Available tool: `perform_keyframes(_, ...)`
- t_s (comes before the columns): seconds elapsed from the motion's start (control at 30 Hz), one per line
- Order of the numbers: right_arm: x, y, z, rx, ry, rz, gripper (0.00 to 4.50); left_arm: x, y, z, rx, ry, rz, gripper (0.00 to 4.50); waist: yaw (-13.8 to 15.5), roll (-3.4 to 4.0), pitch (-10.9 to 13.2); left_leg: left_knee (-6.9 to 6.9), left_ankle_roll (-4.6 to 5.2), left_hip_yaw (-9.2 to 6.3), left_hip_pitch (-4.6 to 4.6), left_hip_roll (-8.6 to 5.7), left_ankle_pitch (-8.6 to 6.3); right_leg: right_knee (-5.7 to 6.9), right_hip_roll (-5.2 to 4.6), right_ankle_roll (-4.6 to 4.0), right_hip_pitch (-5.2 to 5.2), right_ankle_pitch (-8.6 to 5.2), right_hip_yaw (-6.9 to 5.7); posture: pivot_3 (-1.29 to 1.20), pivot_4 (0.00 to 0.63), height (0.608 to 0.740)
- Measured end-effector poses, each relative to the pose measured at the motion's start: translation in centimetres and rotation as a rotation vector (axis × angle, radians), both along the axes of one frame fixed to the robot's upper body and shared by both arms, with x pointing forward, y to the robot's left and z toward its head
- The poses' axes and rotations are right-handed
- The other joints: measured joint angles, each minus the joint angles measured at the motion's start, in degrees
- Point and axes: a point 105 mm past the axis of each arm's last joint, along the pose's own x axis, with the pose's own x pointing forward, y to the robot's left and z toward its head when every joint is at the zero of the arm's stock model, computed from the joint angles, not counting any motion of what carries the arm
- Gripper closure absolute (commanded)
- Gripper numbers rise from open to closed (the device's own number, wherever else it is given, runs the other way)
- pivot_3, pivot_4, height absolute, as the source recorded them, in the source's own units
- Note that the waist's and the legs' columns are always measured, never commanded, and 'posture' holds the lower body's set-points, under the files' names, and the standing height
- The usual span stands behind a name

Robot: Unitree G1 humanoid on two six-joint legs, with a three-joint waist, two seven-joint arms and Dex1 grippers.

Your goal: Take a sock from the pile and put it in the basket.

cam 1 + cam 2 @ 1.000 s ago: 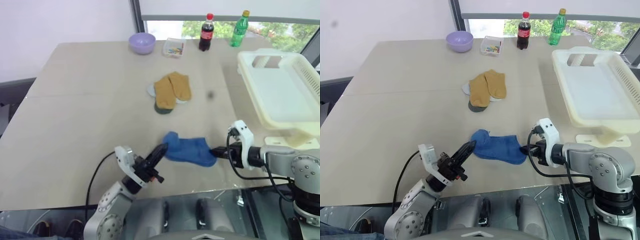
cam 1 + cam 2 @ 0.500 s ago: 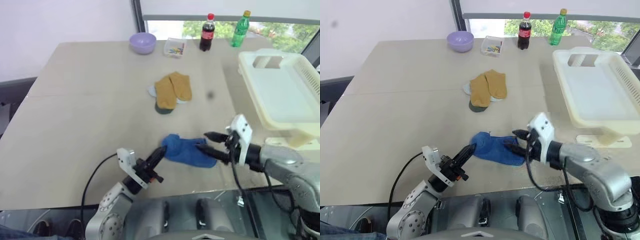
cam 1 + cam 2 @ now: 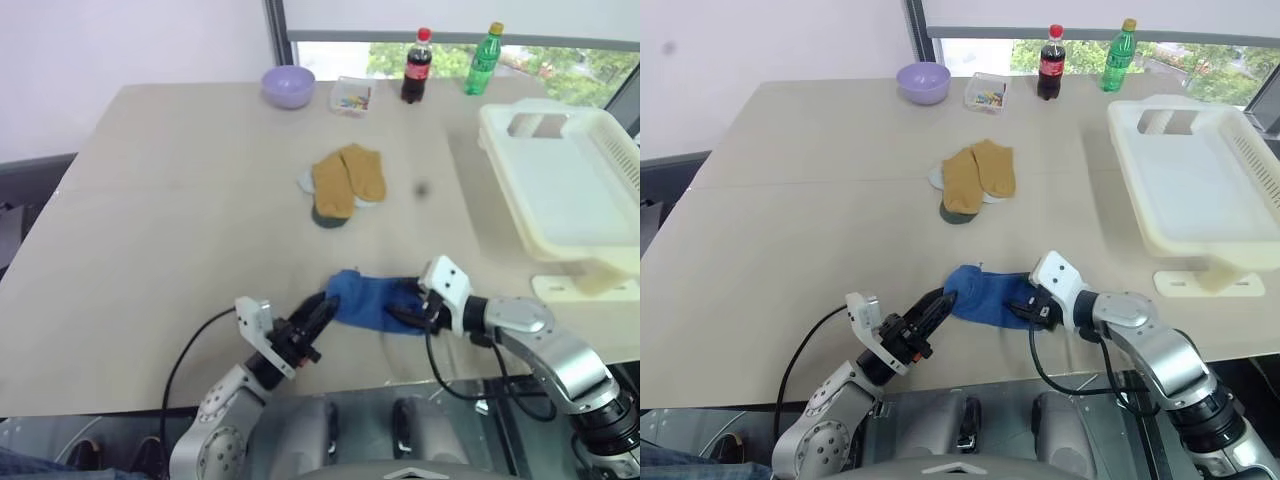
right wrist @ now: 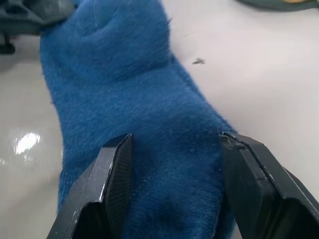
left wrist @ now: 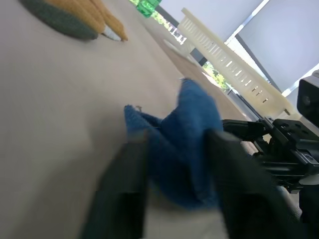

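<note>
Now we note the soft medium-blue ankle sock (image 3: pixel 985 297) lying between both grippers on the beige table (image 3: pixel 800 230). Left gripper (image 5: pixel 174 149) spread, straddling its bunched end; right gripper (image 4: pixel 172 149) spread astride the flat end, nothing clamped. Light, limp, will droop; we'd pinch mid-fold. Mustard-brown and grey sock pile (image 3: pixel 972 180) well beyond; cream slatted plastic basket (image 3: pixel 1240 150) off right, path clear.

Two bottles (image 3: pixel 1052 62), one bowl (image 3: pixel 923 81), one basket (image 3: pixel 1200 180).
</note>
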Motion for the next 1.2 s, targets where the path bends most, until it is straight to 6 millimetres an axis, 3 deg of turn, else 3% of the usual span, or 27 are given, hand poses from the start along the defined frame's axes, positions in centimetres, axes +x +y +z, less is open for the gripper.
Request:
perform_keyframes(0.07, 0.0, 0.1, 0.7, 0.054, -0.006, 0.004, 1.66, 0.0, -0.2, 0.4, -0.005, -0.016, -0.004, 0.05, 0.09, 0.0, 0.0, 0.0, 0.0, -0.01, 0.01, 0.0, 0.0, 0.01, 0.0, 0.0, 0.01, 0.0, 0.0, 0.0, 0.15, 0.74)
perform_keyframes(0.2, -0.1, 0.6, 3.1, 0.179, -0.031, 0.053, 1.66, 0.1, 0.1, 0.6, -0.008, -0.017, 0.018, 0.05, 0.0, 0.03, -0.02, 0.0, 0.0, -0.01, 0.08, 0.04, 0.0, 0.04, 0.03, -0.01, 0.05, 0.0, 0.01, 0.0, 0.15, 0.74)
perform_keyframes(0.27, -0.4, 1.0, 2.8, 0.141, -0.031, 0.097, 1.66, 0.3, 0.7, 0.7, -0.012, -0.017, 0.044, 0.05, 0.03, 0.03, -0.02, 0.0, 0.0, -0.01, 0.08, 0.04, 0.0, 0.04, 0.03, -0.02, 0.05, 0.0, 0.0, 0.0, 0.15, 0.74)
perform_keyframes(0.43, -0.4, 1.0, -0.6, 0.021, 0.053, 0.12, 1.66, 0.8, 1.6, 0.8, -0.012, 0.006, 0.069, 0.05, 0.13, 0.04, -0.02, 0.04, 0.0, 0.0, 0.05, -0.01, 0.0, 0.04, -0.02, -0.02, 0.07, 0.01, -0.01, 0.0, 0.15, 0.74)
perform_keyframes(0.63, 0.4, 0.7, -0.7, -0.053, 0.018, 0.133, 1.66, 1.5, 0.9, 1.0, -0.097, 0.167, -0.07, 0.05, 0.24, 0.04, -0.04, 0.03, 0.0, -0.08, 0.55, -0.01, 0.0, 0.04, -0.03, -0.01, 0.55, -0.01, -0.07, 0.0, 0.15, 0.74)
perform_keyframes(0.9, 0.4, 0.6, -1.1, -0.073, 0.018, 0.13, 1.66, 3.9, 0.4, 0.9, -0.238, 0.434, -0.236, 0.05, 0.34, 0.33, -0.39, 0.03, 0.01, -0.12, 1.07, -0.08, 0.0, 0.05, -0.07, 0.01, 1.03, -0.01, -0.1, 0.0, 0.15, 0.74)
perform_keyframes(1.0, 0.4, 0.7, -1.1, -0.073, 0.015, 0.127, 1.66, 3.8, 0.4, 0.9, -0.307, 0.492, -0.279, 0.05, 0.29, 0.34, -0.41, 0.03, 0.0, -0.12, 1.07, -0.09, 0.0, 0.05, -0.08, 0.0, 1.02, -0.01, -0.08, 0.0, 0.15, 0.74)
perform_keyframes(1.2, 0.5, 0.9, -1.0, -0.079, -0.008, 0.125, 1.66, 1.9, -0.6, 0.9, -0.394, 0.621, -0.456, 0.05, 0.11, 0.34, -0.41, 0.0, -0.03, -0.11, 1.07, -0.09, 0.01, 0.05, -0.08, -0.01, 1.0, -0.02, -0.04, 0.0, 0.15, 0.74)
